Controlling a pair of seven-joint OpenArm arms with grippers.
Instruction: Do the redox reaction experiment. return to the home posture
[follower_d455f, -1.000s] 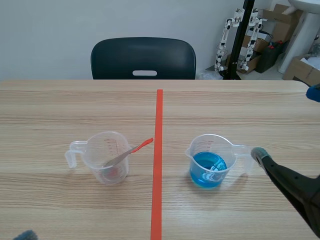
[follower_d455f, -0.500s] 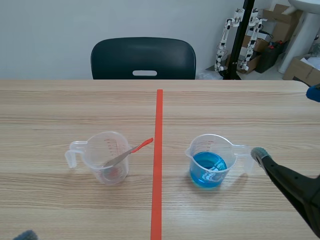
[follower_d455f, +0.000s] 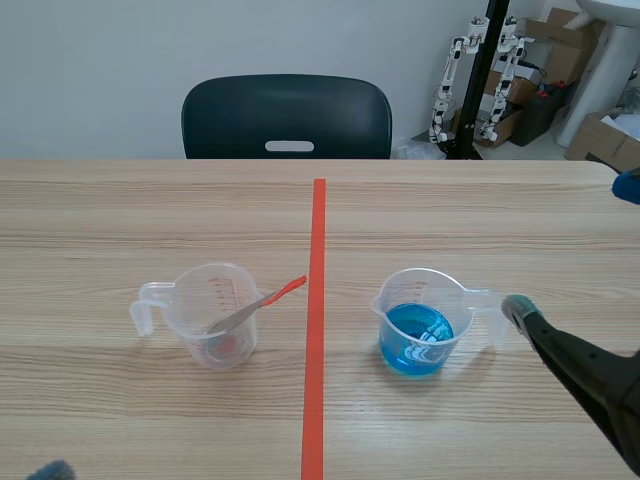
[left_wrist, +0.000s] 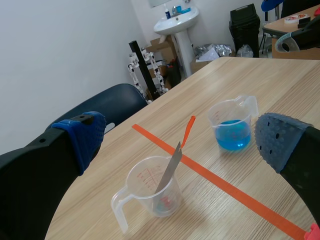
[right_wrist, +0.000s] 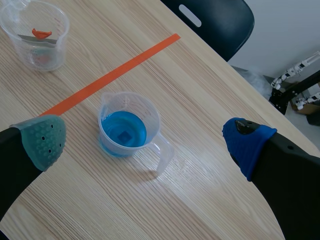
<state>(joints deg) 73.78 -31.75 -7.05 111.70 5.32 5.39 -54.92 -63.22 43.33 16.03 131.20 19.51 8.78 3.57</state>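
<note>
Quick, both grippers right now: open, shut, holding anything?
Left gripper: open, holding nothing.
Right gripper: open, holding nothing.

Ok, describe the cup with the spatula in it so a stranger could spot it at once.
Find the orange-red tape line down the middle of the wooden table. On the robot's left of it stands a clear handled measuring cup. Unlike its neighbour, which holds blue liquid, it has an orange-handled metal spatula leaning in it.
</note>
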